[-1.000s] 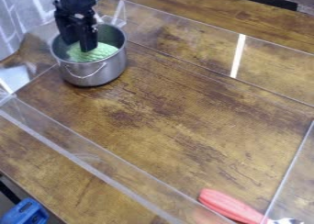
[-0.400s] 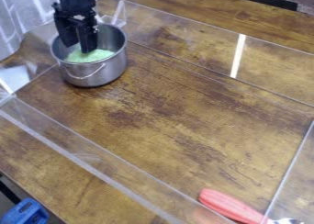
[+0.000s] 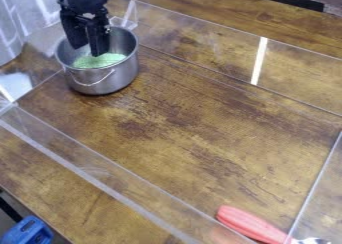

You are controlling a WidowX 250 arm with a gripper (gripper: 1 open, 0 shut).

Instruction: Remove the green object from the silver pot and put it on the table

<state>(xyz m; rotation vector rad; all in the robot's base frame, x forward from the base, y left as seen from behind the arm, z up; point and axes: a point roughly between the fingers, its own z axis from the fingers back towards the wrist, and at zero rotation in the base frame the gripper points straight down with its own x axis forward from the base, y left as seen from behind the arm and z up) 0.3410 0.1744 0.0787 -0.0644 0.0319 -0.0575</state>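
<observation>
Black gripper (image 3: 90, 40): hangs over the pot's mouth at far left, fingers pointing down with a gap between them, tips just above the green lump; contact cannot be told, arm cut off by the top edge. Silver pot (image 3: 98, 65): upright on the table (image 3: 201, 108). Green lump (image 3: 100, 60): inside the pot, partly hidden by the fingers. Red item (image 3: 254, 225): near right, cut off by the bottom edge.

black end effector (image 3: 91, 43) with two slim fingers.
</observation>
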